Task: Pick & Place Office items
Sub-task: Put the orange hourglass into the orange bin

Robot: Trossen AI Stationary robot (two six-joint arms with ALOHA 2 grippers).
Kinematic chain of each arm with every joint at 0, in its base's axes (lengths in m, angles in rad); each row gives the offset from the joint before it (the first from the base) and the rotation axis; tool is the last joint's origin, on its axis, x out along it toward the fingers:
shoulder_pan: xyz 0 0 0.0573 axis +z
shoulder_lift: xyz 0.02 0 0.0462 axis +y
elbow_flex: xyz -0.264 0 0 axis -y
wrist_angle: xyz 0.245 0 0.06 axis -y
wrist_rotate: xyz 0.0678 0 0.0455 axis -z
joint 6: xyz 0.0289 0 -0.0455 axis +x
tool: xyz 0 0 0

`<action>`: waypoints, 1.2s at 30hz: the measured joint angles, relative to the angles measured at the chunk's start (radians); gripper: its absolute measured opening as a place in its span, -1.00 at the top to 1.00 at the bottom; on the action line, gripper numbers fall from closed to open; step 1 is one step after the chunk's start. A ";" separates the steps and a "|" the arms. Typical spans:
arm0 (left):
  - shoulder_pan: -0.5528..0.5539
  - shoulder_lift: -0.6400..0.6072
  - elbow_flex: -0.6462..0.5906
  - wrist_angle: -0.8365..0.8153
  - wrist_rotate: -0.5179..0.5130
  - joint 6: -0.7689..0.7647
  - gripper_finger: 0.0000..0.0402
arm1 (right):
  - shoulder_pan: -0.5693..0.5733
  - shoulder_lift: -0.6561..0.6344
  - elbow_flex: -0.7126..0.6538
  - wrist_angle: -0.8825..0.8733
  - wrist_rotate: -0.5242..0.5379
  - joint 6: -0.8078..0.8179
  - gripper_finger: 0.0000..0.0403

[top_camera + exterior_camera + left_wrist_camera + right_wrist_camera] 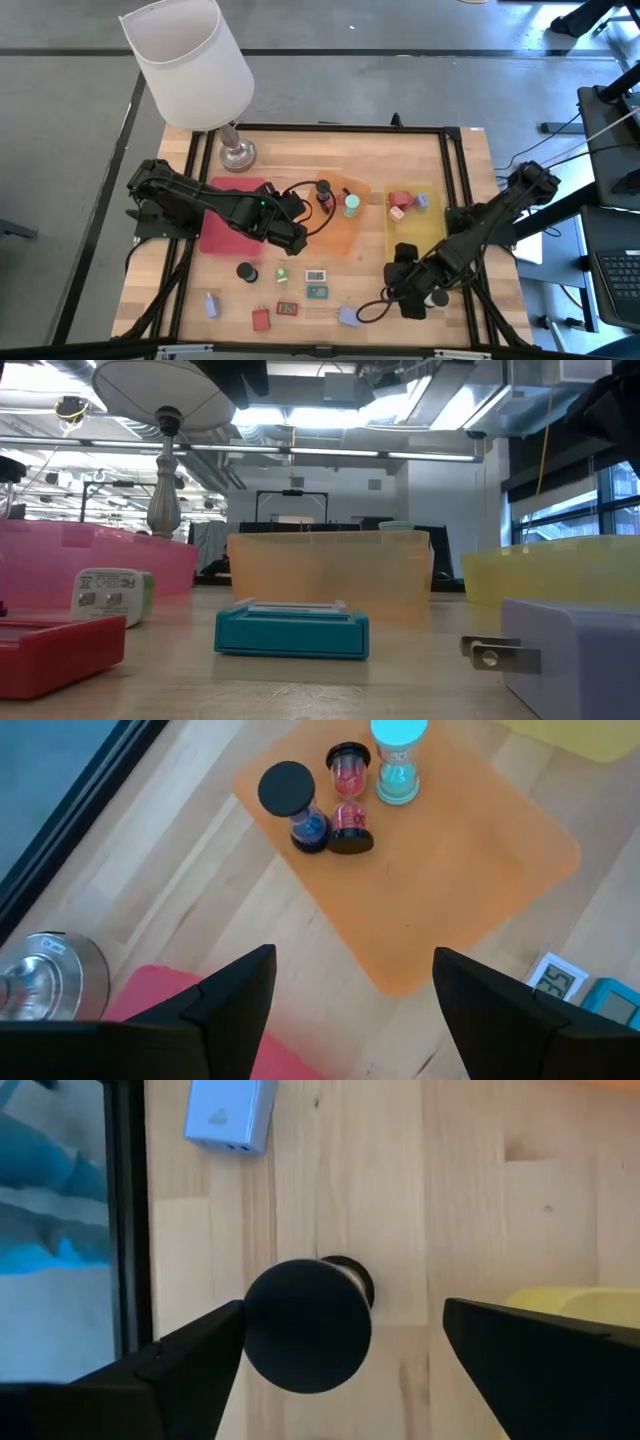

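The wooden tabletop (470, 160) carried a white-shaded lamp (190, 60) at its far left, then pink (225, 235), orange (345, 230) and yellow (420, 225) trays in a row. The left claw (295, 240) hung spread between the pink and orange trays, near three small hourglasses (345, 790) standing on the orange one. Near right, the right claw (340, 1370) was spread around a black-topped hourglass (308, 1325), a lavender charger (230, 1115) close by.

the right pincer (340, 1355) is hanging open over the wooden surface (470, 1200), a black round-topped item (308, 1325) standing between its fingers; a lavender block (230, 1115) is lying at eleven o'clock.
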 joint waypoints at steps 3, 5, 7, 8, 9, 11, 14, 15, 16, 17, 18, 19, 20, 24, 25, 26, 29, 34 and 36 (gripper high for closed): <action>0.000 0.000 0.000 0.000 -0.005 -0.009 -0.33 | 0.011 0.018 0.002 0.016 -0.009 -0.016 -0.69; 0.000 0.000 0.000 0.000 -0.005 -0.012 -0.33 | 0.023 0.030 0.003 0.032 -0.011 -0.038 -0.69; 0.000 0.000 0.000 0.000 -0.005 -0.012 -0.33 | 0.030 0.044 -0.001 0.029 -0.010 -0.060 -0.69; 0.000 0.000 0.000 0.000 -0.005 -0.012 -0.33 | 0.032 0.052 -0.003 0.030 -0.010 -0.065 -0.69; 0.000 0.000 0.000 0.000 -0.006 -0.012 -0.33 | 0.033 0.055 -0.003 0.038 -0.008 -0.067 -0.69; 0.000 0.000 0.000 0.000 -0.013 -0.012 -0.33 | 0.034 0.055 0.000 0.045 -0.006 -0.061 -0.69; 0.000 0.000 0.000 0.000 -0.029 -0.012 -0.33 | 0.032 0.055 -0.001 0.044 -0.003 -0.038 -0.69; 0.000 0.000 0.000 0.000 -0.032 -0.012 -0.33 | 0.030 0.055 -0.001 0.044 0.000 -0.036 -0.69; 0.000 0.000 0.000 0.000 -0.032 -0.012 -0.33 | 0.029 0.055 -0.001 0.044 0.001 -0.032 -0.69; 0.000 0.000 0.000 0.000 -0.032 -0.012 -0.33 | 0.028 0.055 -0.001 0.044 0.002 -0.025 -0.69; 0.000 0.000 0.000 0.000 -0.033 -0.012 -0.33 | 0.028 0.055 -0.001 0.044 0.004 -0.008 -0.69; 0.000 0.000 0.000 0.000 -0.032 -0.014 -0.33 | 0.027 0.055 -0.001 0.044 0.012 0.018 -0.69; 0.000 0.000 0.000 0.000 -0.031 -0.020 -0.33 | 0.027 0.055 -0.001 0.044 0.026 0.054 -0.69; 0.000 0.000 0.000 0.000 -0.031 -0.043 -0.33 | 0.027 0.055 -0.001 0.044 0.070 0.310 -0.69; 0.000 0.000 0.000 0.000 -0.030 -0.049 -0.33 | 0.027 0.056 -0.001 0.044 0.071 0.379 -0.69; 0.000 0.000 0.000 0.000 -0.030 -0.055 -0.33 | 0.027 0.061 -0.001 0.045 0.072 0.443 -0.69; 0.000 0.000 0.000 0.000 -0.030 -0.060 -0.33 | 0.042 0.087 -0.001 0.049 0.072 0.598 -0.69; 0.000 0.000 0.000 0.000 -0.029 -0.016 -0.33 | 0.047 0.159 -0.001 0.117 0.088 0.702 -0.69; 0.000 0.000 0.000 0.000 -0.029 0.006 -0.33 | 0.047 0.182 0.000 0.128 0.129 0.749 -0.69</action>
